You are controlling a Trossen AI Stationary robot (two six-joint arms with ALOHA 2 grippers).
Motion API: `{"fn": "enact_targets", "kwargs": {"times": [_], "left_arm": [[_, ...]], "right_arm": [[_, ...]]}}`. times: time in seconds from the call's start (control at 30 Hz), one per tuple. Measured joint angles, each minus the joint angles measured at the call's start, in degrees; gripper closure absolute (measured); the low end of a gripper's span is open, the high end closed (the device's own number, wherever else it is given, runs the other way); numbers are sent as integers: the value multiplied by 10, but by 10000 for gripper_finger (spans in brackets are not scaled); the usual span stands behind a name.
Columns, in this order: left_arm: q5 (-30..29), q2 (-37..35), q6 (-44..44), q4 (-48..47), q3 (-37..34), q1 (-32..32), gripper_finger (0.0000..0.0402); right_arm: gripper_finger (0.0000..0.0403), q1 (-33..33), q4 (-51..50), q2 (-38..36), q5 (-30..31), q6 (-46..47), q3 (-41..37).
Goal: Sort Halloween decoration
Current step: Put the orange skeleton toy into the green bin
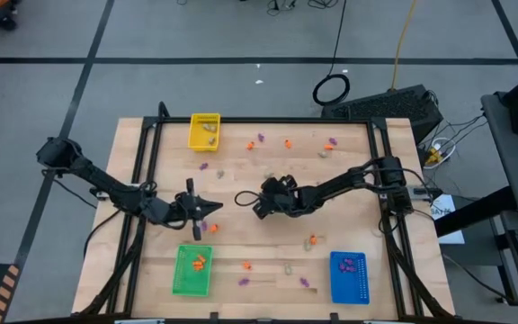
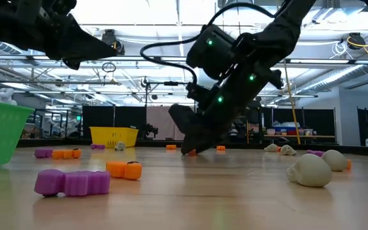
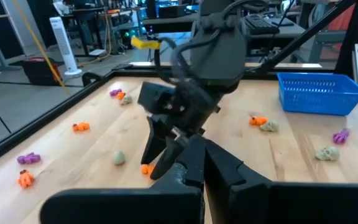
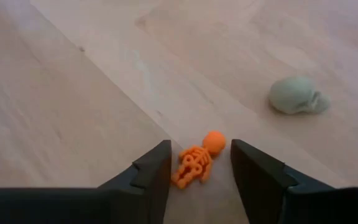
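One orange skeleton [image 4: 196,163] flat on table, lengthwise between open right jaws.

Both arms matte black, jointed. Right arm: looping black cable, small green lights on housing. Right gripper [image 4: 199,171] and left gripper [image 3: 204,168]: blunt, wedge-shaped dark fingers.

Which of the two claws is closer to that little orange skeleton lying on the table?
The right gripper: its open fingers sit either side of the orange skeleton. The left gripper is shut, off to one side.

Orange skeleton [image 4: 196,163], grey-green skull [image 4: 296,95], pale wood table [image 4: 73,93].
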Motion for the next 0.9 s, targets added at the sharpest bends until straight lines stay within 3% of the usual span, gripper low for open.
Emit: {"fn": "enact_targets", "kwargs": {"times": [0.23, 0.47, 0.67, 0.9], "left_arm": [[-20, 0, 0, -1, 0, -12, 399], [-39, 0, -1, -1, 0, -14, 399], [-39, 0, -14, -2, 0, -14, 398], [-63, 0, -14, -7, 0, -14, 398]], "right_arm": [[312, -2, 6, 12, -10, -14, 4], [391, 5, 26, 12, -72, -81, 11], [387, 40, 27, 16, -182, -146, 56], [386, 119, 37, 15, -192, -214, 133]]}}
